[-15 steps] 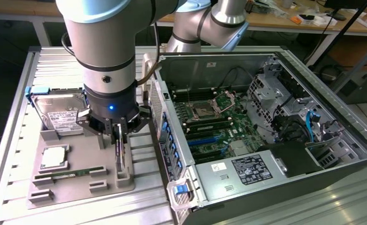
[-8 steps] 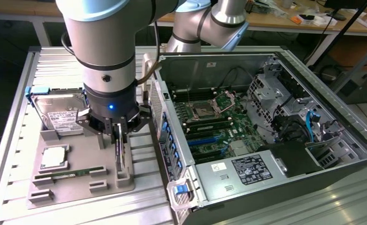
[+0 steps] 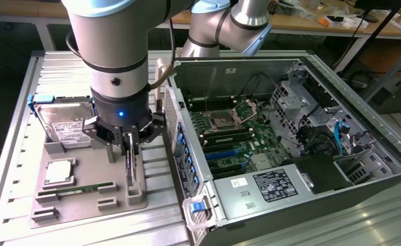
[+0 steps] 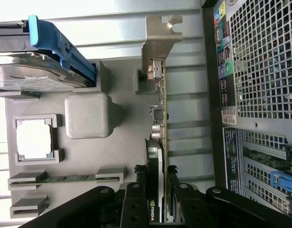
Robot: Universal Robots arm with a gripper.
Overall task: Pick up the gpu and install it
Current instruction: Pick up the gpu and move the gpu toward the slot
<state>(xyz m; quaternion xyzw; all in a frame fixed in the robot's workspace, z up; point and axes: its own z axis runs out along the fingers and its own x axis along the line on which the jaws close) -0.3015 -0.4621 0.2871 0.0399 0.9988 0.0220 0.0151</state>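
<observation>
**Operator:** What does the gripper hold, and where is the gpu?

**Manual:** The gripper point(image 3: 131, 145) is closed on the gpu point(image 4: 155, 152), one finger on each face of the card. The gpu is on edge at the holder point(image 3: 84, 205), just beside the case point(image 4: 265, 61). You cannot tell whether its lower edge sits in the slot or clear of it.

**Operator:** What could go wrong from here?

**Manual:** Watch for four faults:

1. Bracket snag: the bracket point(image 4: 158, 38) lies close to a holder post; a move made too low may catch it and drag the holder.
2. Tilt in the grip: the hold appears to sit away from the bracket end; the free end may sag or twist, and the card would then meet the board point(image 3: 235, 138) at an angle.
3. Wall strike: the case wall is very near the card; a sideways move made too low may knock the gpu against it.
4. Slip: the fingers bear on a narrow strip; a jolt may shift the card between them.

**Operator:** Are the other parts at risk?

**Manual:** The drive point(image 3: 63, 125) and the RAM point(image 3: 74, 190) share the holder; if the holder is dragged, they are disturbed too.
</observation>
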